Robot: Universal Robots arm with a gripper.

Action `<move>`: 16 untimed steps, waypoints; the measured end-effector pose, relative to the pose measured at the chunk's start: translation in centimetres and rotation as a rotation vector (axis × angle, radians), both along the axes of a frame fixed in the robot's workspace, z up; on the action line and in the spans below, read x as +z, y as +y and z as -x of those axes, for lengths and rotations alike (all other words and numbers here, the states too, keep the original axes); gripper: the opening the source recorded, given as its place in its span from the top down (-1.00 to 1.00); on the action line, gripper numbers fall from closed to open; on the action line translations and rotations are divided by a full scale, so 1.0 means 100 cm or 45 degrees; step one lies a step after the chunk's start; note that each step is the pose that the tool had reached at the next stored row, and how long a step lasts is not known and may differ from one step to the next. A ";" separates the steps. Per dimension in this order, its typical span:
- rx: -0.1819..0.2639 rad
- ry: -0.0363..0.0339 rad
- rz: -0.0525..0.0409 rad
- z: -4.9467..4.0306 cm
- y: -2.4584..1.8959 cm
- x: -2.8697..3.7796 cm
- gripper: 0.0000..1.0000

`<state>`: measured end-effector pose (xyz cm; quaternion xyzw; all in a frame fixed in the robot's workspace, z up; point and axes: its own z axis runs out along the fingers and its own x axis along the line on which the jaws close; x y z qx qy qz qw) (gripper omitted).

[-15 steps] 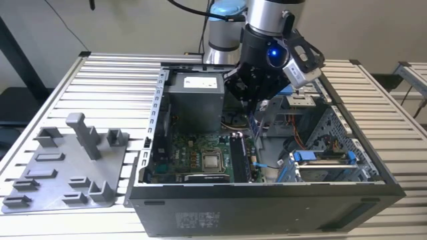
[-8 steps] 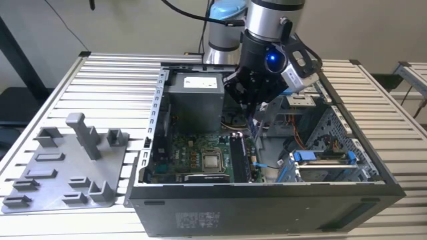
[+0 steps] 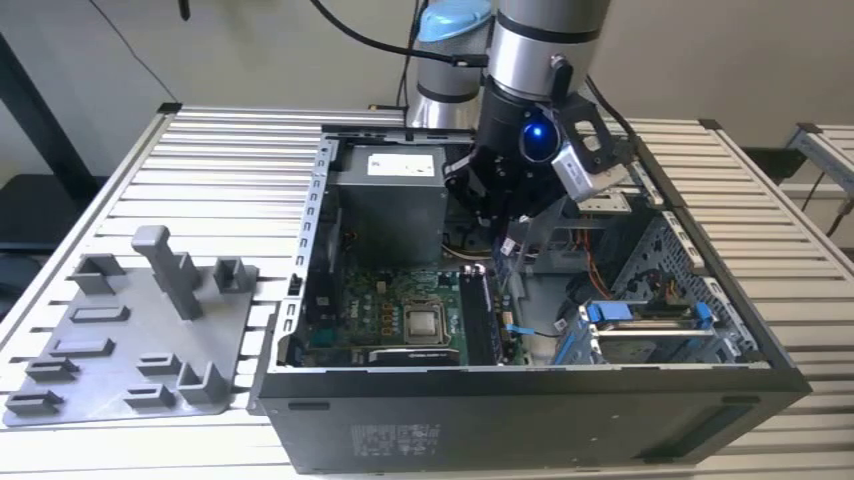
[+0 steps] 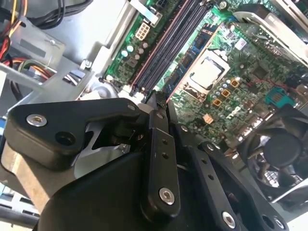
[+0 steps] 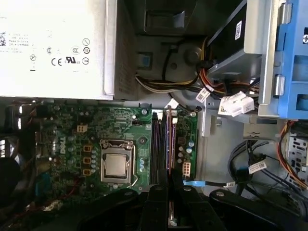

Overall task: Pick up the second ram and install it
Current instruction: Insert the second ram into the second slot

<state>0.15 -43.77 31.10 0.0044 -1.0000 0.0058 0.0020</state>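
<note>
**Gripper clenching the second ram over the memory slots**

In the first wrist view the gripper [image 5: 171, 188] is clenching its jaws on the second ram [image 5: 168, 144]. The black fingers [image 5: 158, 204] are closing in from either side, leaving only a thin gap. The stick is showing edge-on as a long, narrow, dark strip with a purple-blue tint, running straight out from between the fingertips. It is lying in line with the memory slots [image 5: 156, 144] of the green motherboard [image 5: 62, 139], just beside the bare silver processor [image 5: 115, 164]. Its far end is showing beside the white latches near the pale power supply [image 5: 48, 48]. It is hanging above the slots, not sitting in one.

In the exterior view the arm is reaching down into the open black computer case [image 3: 534, 420]. The gripper is hanging over the board at its power-supply end. The case is lying on a slatted metal table [image 3: 227, 150]. A grey plastic fixture [image 3: 120, 330] is sitting on the table at the exterior view's left, well apart from the gripper.

In the second wrist view a black fan [image 4: 284, 149] is showing beside the motherboard.
</note>
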 end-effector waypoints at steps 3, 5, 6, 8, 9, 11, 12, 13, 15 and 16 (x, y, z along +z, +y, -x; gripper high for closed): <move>-0.013 0.0000 0.001 0.0007 0.0000 -0.0054 0.72; -0.014 -0.0014 0.001 0.0013 0.0000 -0.0090 0.72; -0.014 -0.0042 0.001 0.0014 0.0000 -0.0108 0.72; -0.014 -0.0105 0.000 0.0015 0.0000 -0.0143 0.72; -0.014 -0.0107 0.000 0.0016 -0.0001 -0.0163 0.72; -0.014 -0.0107 0.001 0.0022 -0.0009 -0.0199 0.72; -0.014 -0.0107 0.001 0.0026 -0.0015 -0.0216 0.72; -0.013 -0.0108 0.001 0.0030 -0.0022 -0.0235 0.72; -0.014 -0.0107 0.001 0.0040 -0.0036 -0.0270 0.72; -0.014 -0.0107 0.001 0.0046 -0.0043 -0.0289 0.72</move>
